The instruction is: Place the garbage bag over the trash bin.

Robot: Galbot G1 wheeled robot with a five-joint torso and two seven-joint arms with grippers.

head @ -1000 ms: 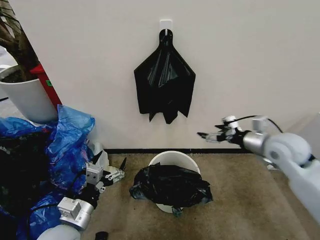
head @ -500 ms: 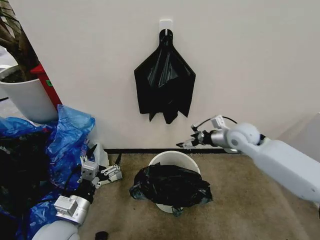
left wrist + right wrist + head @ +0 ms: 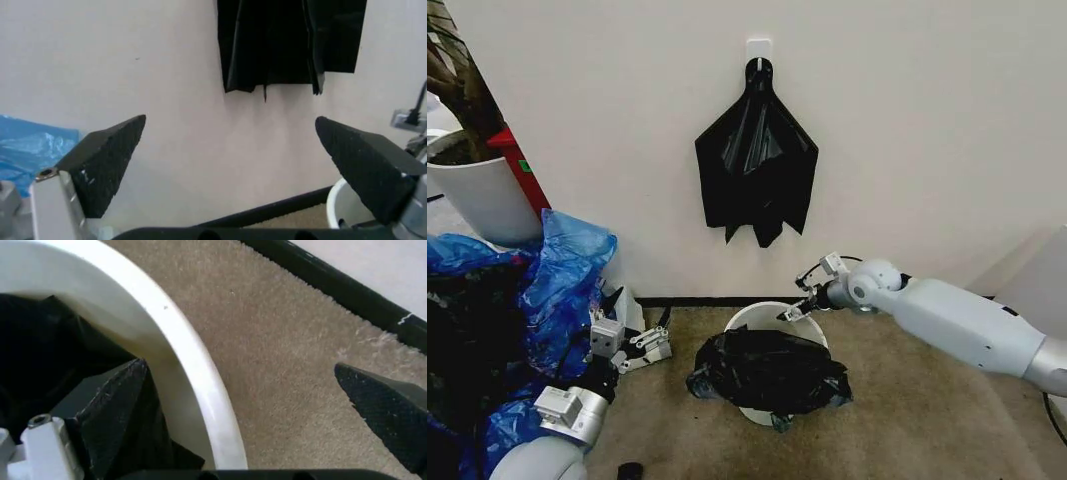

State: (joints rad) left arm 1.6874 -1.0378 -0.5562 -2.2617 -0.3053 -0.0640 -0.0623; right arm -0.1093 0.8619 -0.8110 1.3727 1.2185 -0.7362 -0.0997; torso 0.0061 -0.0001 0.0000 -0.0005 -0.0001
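Wall [image 3: 947, 120]: off-white, filling the upper half of the head view. A kite-shaped black bundle [image 3: 757, 160] hangs on it from a hook at upper centre; it is not the task's bag.

Blue plastic bags [image 3: 557, 280]: heaped at left of the frame, with a white plant pot [image 3: 482, 200] behind them at upper left.

Garbage bag [image 3: 769, 372]: at lower centre of the head view, crumpled in a glossy black mass across the near side of the bin's mouth, wider than it is deep, its long axis running left to right. It is not spread over the rim; the far part of the opening stands bare.

Trash bin [image 3: 772, 315]: on the carpet at lower centre, just before the black baseboard, its white rim showing behind the bag.

Right gripper [image 3: 793, 312]: at centre, directly over the bin's far rim, fingers spread wide and empty. In the right wrist view the rim [image 3: 200, 390] passes between the two pads, one inside over the bag, one outside over carpet (neither appears to touch).

Left gripper [image 3: 649, 345]: at lower left, beside the blue bags, released and holding nothing, well apart from the bin.

Judgement: the bag lies below and toward the frame's bottom from the right gripper, which is the nearer.
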